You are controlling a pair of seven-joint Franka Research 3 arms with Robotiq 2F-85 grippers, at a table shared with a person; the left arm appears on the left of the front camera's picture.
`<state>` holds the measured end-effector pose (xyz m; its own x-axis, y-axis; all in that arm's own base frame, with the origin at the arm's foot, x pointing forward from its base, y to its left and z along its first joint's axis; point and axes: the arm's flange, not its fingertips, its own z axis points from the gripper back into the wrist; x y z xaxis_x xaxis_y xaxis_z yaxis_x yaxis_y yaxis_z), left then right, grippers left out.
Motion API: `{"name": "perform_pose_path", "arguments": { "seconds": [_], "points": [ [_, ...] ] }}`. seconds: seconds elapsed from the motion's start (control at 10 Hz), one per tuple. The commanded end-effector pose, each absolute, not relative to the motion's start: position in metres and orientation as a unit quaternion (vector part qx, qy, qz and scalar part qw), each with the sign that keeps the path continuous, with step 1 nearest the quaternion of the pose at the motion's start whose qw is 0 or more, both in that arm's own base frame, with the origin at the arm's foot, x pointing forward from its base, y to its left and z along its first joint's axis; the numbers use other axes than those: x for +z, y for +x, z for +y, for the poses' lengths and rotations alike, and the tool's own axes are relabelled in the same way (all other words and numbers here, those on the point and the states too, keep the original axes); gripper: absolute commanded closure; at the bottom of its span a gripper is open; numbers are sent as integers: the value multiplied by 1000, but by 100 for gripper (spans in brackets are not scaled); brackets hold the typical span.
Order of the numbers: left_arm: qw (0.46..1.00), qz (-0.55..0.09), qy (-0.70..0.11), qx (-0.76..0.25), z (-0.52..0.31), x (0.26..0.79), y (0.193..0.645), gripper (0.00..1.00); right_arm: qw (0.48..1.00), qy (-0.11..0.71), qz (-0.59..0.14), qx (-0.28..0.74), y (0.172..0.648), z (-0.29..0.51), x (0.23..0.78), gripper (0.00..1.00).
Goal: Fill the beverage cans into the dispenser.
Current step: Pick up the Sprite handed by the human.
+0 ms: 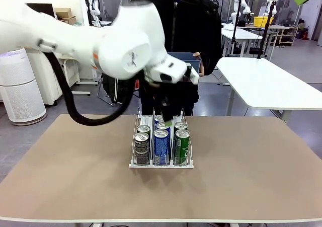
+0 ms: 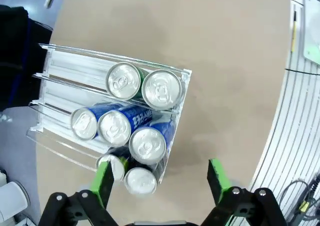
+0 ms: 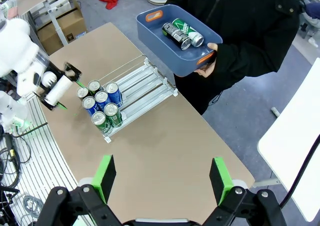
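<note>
The dispenser point(image 1: 135, 162) sits mid-table with several beverage cans point(image 1: 161, 146) standing at its near end: black in the left lane, blue in the middle, green on the right. My left gripper point(image 1: 167, 117) hangs open and empty well above the table, off the near end of the dispenser. Its green-padded fingers point(image 2: 104, 183) spread wide. My right gripper point(image 3: 162, 178) is open and empty, high above the table's edge, looking down on the dispenser point(image 3: 150, 83) and cans point(image 3: 100, 103). The left gripper point(image 3: 59, 91) shows beside them.
A person at the far side holds a blue bin point(image 3: 165, 55) with both hands; a black can point(image 3: 174, 34) and a green can point(image 3: 189, 33) lie inside. The bin point(image 1: 191, 60) stays behind the table's far edge. Bare tabletop point(image 1: 251, 166) lies on both sides of the dispenser.
</note>
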<state>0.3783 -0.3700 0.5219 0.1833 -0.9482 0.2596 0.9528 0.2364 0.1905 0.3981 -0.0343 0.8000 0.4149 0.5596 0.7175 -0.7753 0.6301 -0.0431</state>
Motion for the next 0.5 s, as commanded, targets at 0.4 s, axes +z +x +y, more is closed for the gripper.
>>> {"name": "perform_pose_path", "arguments": {
  "seconds": [0.4],
  "points": [
    [765, -223, -55, -601, -204, 674, 343, 0, 828, 149, -360, 404, 397, -34, 800, 0]
  ]
}}
